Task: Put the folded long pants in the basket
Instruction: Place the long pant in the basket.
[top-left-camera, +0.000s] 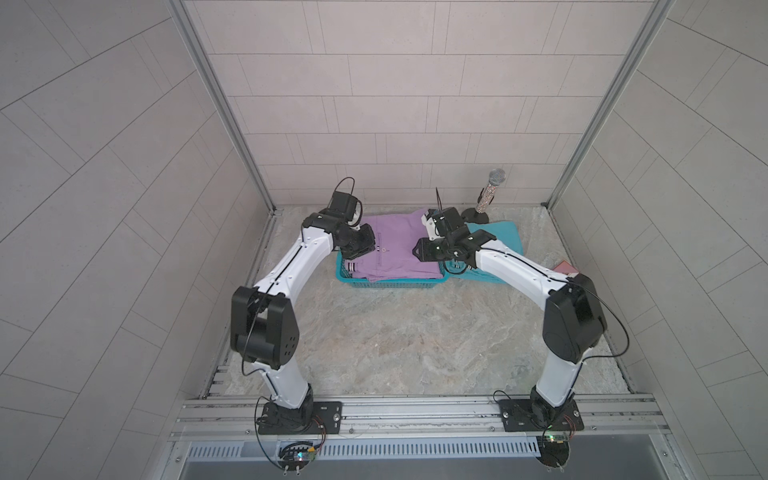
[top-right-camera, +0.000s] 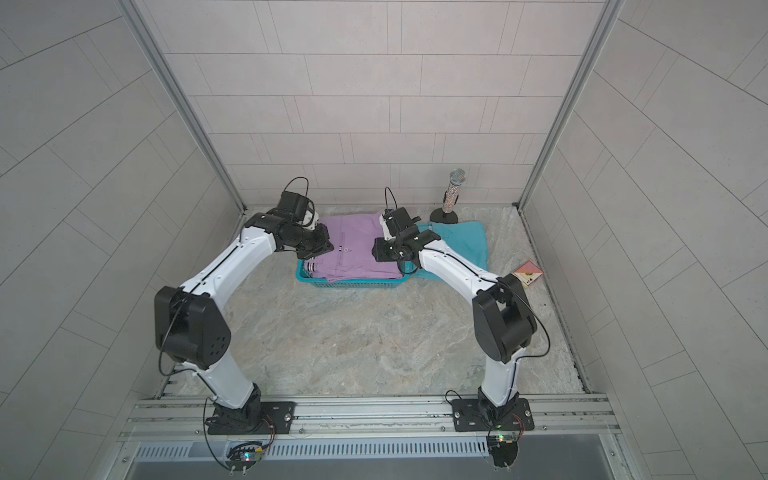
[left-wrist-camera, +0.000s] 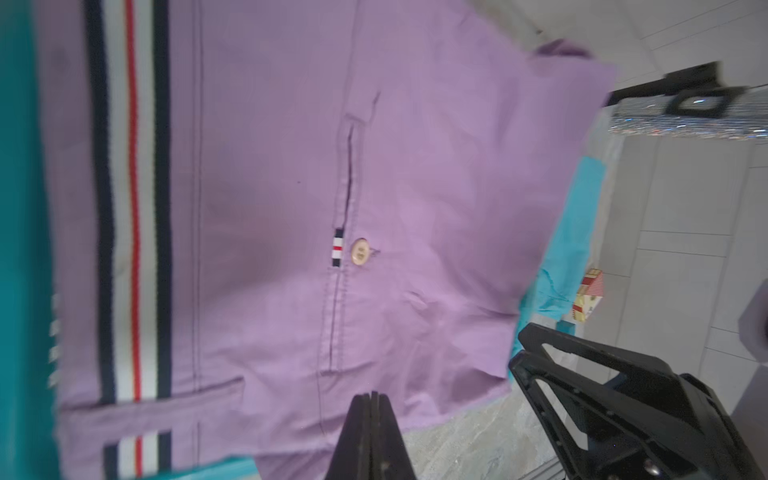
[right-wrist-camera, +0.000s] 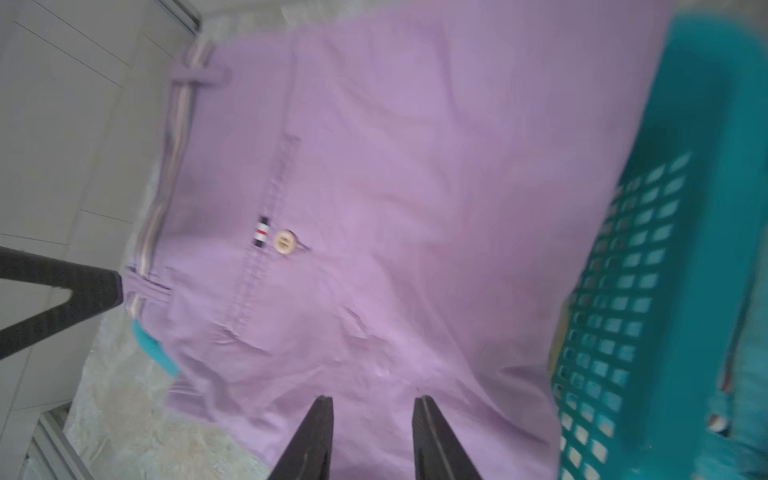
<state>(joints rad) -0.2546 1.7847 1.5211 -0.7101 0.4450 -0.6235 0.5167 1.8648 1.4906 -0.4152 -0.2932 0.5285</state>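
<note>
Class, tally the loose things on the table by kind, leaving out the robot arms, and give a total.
folded pants in view: 2, the lilac pants and the light blue pants
basket: 1
microphone on a stand: 1
small patterned box: 1
Total: 5
Anything lying under the lilac pair is hidden.

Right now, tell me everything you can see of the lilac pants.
The lilac pants are folded into a flat rectangle of woven, cotton-like cloth. A welt pocket with a pale button faces up; navy, white and red striped trim runs along one edge. They lie atop the teal basket, their far part past its rim, beside the light blue pants. The shut left pincer and open right pincer hover at opposite edges; neither visibly grips them.
</note>
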